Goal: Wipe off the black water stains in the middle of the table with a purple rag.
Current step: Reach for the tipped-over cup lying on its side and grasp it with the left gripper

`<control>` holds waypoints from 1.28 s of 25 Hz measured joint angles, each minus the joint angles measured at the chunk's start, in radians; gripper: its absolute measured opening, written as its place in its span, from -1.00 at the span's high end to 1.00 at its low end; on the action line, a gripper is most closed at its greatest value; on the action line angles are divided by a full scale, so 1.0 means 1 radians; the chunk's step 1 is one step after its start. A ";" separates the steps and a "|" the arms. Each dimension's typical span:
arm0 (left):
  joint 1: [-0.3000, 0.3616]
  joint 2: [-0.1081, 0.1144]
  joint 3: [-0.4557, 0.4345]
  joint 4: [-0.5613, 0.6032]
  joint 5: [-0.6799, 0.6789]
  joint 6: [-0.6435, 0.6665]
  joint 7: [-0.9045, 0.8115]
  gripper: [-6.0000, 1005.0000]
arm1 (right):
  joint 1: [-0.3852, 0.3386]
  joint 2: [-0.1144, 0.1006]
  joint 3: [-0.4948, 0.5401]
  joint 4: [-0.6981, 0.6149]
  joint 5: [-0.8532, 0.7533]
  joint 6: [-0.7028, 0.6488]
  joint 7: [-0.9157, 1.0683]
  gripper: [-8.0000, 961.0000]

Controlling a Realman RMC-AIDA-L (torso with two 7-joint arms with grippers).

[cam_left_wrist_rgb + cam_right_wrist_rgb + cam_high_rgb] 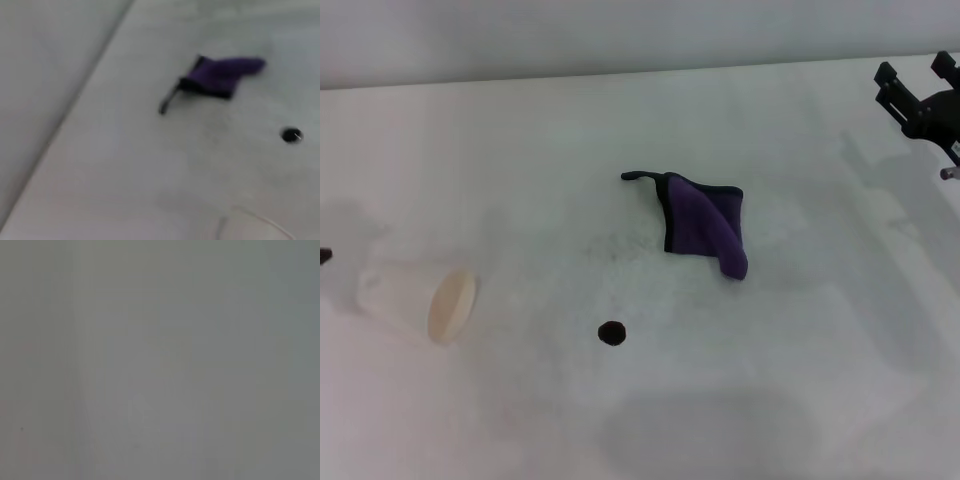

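Head view: the purple rag (705, 225) lies loosely folded on the table (820, 400), a little beyond the middle, its black edging showing along the far and left sides and its thin black loop tail pointing toward my left. The black water stains (612, 333) amount to a single small round blot, nearer to me than the rag and slightly to its left, well apart from the cloth with bare tabletop between them; faint grey smudging marks the surface between the two. A white paper cup (420, 302) lies tipped on its side at my left, mouth turned toward the middle of the table, well apart from both rag and blot. My right gripper (918, 72) is raised at the far right edge, clear of the table and well away from the rag; two dark fingers stand apart with a gap between them and nothing in it, so I read the jaws as spread. Of my left gripper only a dark sliver shows at the left edge, and I cannot tell how its jaws stand. Left wrist view: the rag (220, 76) and the blot (291, 134) appear again, apart. Right wrist view: a uniform grey field, nothing distinguishable.
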 joint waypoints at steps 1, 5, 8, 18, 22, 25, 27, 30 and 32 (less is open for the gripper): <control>0.000 0.000 0.000 0.000 0.000 0.000 0.000 -0.72 | 0.002 0.000 0.000 0.000 0.000 0.000 0.000 -0.70; -0.003 -0.060 0.035 0.104 0.117 -0.049 0.005 -0.72 | 0.009 0.000 0.000 0.000 -0.001 -0.001 0.000 -0.70; 0.002 -0.093 0.105 0.163 0.212 -0.059 0.001 -0.72 | 0.013 0.000 0.000 0.000 -0.002 -0.004 0.000 -0.70; 0.040 -0.190 0.242 0.200 0.337 0.127 0.084 -0.69 | 0.006 0.003 0.000 -0.006 -0.005 -0.008 0.000 -0.70; 0.047 -0.189 0.268 0.165 0.329 0.176 0.092 -0.68 | 0.002 0.003 0.000 -0.008 -0.005 -0.008 0.000 -0.70; 0.048 -0.190 0.294 0.133 0.329 0.209 0.097 -0.68 | -0.001 0.003 0.000 -0.008 -0.005 -0.006 0.000 -0.70; 0.049 -0.190 0.312 0.116 0.327 0.219 0.101 -0.67 | -0.001 0.003 0.000 -0.008 -0.005 -0.005 0.000 -0.70; 0.047 -0.190 0.323 0.083 0.327 0.248 0.103 -0.67 | 0.004 0.004 -0.004 -0.008 -0.005 -0.009 0.000 -0.70; 0.043 -0.190 0.323 0.073 0.326 0.251 0.104 -0.66 | 0.008 0.005 -0.009 -0.008 -0.005 -0.015 0.000 -0.70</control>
